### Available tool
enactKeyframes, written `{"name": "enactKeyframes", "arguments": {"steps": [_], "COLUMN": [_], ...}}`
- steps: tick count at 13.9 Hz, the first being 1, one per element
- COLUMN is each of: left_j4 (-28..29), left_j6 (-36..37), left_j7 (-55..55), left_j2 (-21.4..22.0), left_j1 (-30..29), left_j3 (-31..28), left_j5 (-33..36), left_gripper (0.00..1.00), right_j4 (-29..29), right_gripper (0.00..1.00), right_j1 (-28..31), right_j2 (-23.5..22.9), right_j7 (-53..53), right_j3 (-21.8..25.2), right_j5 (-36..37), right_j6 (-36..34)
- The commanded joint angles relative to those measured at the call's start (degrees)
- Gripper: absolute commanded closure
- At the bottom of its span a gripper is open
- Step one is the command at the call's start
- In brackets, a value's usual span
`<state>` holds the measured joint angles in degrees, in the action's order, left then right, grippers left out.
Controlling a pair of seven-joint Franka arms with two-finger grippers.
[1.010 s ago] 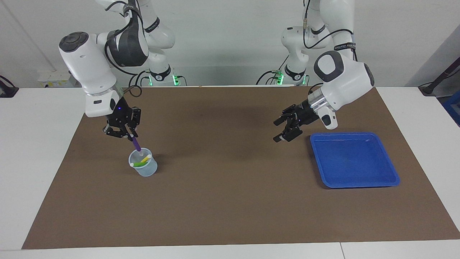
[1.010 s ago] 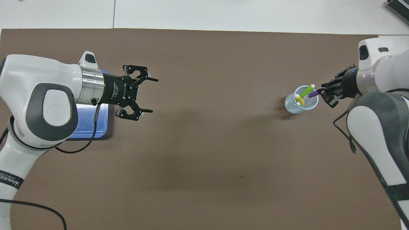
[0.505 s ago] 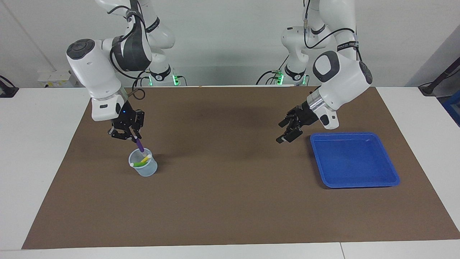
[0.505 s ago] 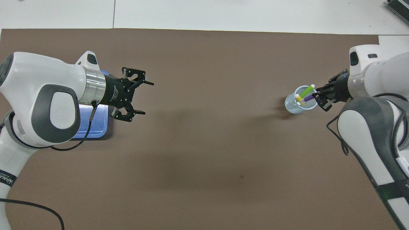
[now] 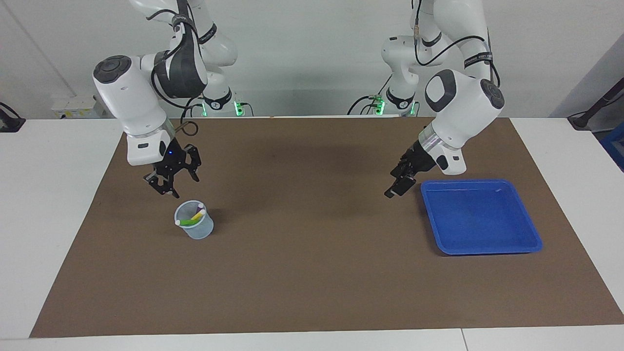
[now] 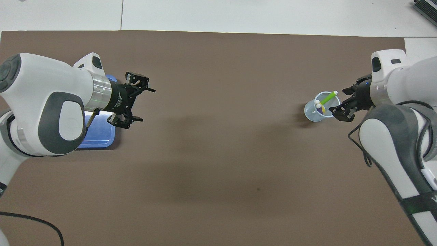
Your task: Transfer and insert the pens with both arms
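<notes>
Fingers [image 5: 166, 191] of the right gripper [image 5: 171, 184] spread apart, holding nothing; it hangs over the mat [image 5: 312, 273], just off the cup [image 5: 194, 225], at about 11 o'clock from it in the facing view. Same gripper [image 6: 342, 108] sits at the cup's [image 6: 319, 111] 3 o'clock in the overhead view, clear of the rim.

Pens all in the cup. Green pen [image 6: 327, 98] leans out over the rim, whitish cap up. Yellow pen [image 6: 322, 108] beside it, cap also up. Purple pen [image 6: 319, 110] low inside, only a dark sliver showing from above; cannot pick it out in the facing view. Green [image 5: 187, 222] and yellow [image 5: 197, 214] cross inside the cup there.

Left gripper [image 6: 139, 104] also spread wide and empty, fingers [image 6: 147, 90] pointing toward the mat's middle. It hovers over the mat by the tray's [image 6: 99, 135] corner; in the facing view the gripper [image 5: 399, 184] is at roughly 9 o'clock from the tray [image 5: 534, 243], not touching it.

Cup stands on the mat toward the right arm's end of the bench [image 5: 48, 195]; blue tray toward the left arm's end, well apart from the cup.
</notes>
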<state>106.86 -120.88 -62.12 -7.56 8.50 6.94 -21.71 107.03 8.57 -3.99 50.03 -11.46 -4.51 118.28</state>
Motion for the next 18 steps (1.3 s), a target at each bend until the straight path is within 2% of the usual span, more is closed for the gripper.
{"name": "enactKeyframes", "arguments": {"steps": [1, 3, 8, 11, 13, 18], "left_j4": [0.5, 0.5, -0.5, -0.7, -0.6, -0.7], "left_j6": [-0.7, -0.6, 0.2, 4.5, 5.9, 17.3], "left_j7": [1.3, 5.8, 27.7, 40.5, 47.3, 50.2], "left_j2": [0.9, 1.1, 1.8, 3.8, 6.5, 16.3], "left_j1": [-0.1, -0.2, -3.7, -7.2, -7.5, -7.4], "left_j3": [0.1, 0.1, -0.3, -0.3, -0.3, -0.2], "left_j5": [10.1, 15.1, 15.5, 16.2, 20.0, 23.5], "left_gripper": [0.00, 0.00, 0.00, 0.00, 0.00, 0.00], "right_j4": [2.0, 2.0, 0.7, -1.4, -1.8, -2.1], "right_gripper": [0.00, 0.00, 0.00, 0.00, 0.00, 0.00], "right_j1": [0.4, 0.4, 0.8, 1.3, 1.3, 1.2], "right_j2": [1.7, 1.6, 2.2, 2.4, 3.6, 7.6], "right_j7": [0.9, 0.9, 0.2, -5.0, -10.5, -15.2], "right_j3": [-0.4, -0.4, -0.4, -0.2, -0.1, 0.0], "right_j5": [1.5, 1.6, 1.5, 1.3, 1.1, 0.6], "right_j6": [1.0, 0.9, -0.9, -6.9, -9.8, -13.3]}}
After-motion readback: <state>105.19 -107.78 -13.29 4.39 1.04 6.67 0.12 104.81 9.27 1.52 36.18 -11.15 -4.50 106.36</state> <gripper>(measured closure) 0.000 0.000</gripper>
